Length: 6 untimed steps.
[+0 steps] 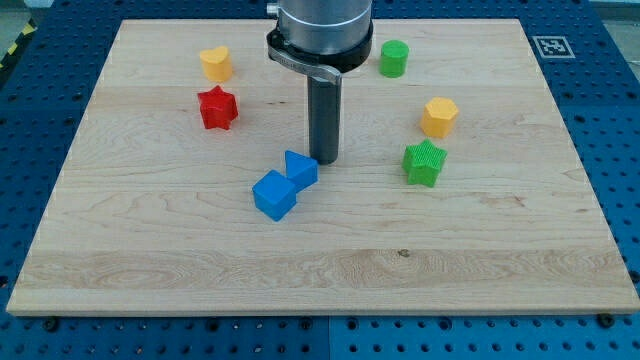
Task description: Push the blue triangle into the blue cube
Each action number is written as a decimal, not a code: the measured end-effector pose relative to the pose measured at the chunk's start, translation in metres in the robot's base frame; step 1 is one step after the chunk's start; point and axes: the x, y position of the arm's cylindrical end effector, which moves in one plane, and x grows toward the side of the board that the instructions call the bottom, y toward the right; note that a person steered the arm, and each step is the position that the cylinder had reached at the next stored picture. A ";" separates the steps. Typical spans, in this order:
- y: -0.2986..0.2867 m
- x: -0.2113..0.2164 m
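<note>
My tip (pixel 323 160), a bare rod grasping nothing, sits just at the blue triangle's (pixel 301 168) two o'clock, which already touches the blue cube (pixel 274 195): seemingly done.

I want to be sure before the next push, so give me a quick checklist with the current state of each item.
1. Tip at blue triangle, on its right: ok.
2. Whether tip touches triangle: cannot tell.
3. Triangle against blue cube: ok, they appear to touch.
4. Tip, triangle and cube roughly in line: ok.
5. Red star and green star off the push line: ok.
6. Cube well inside board edge: ok.
</note>
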 end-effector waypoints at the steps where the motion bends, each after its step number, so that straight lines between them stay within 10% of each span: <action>1: -0.018 0.000; 6: -0.033 0.021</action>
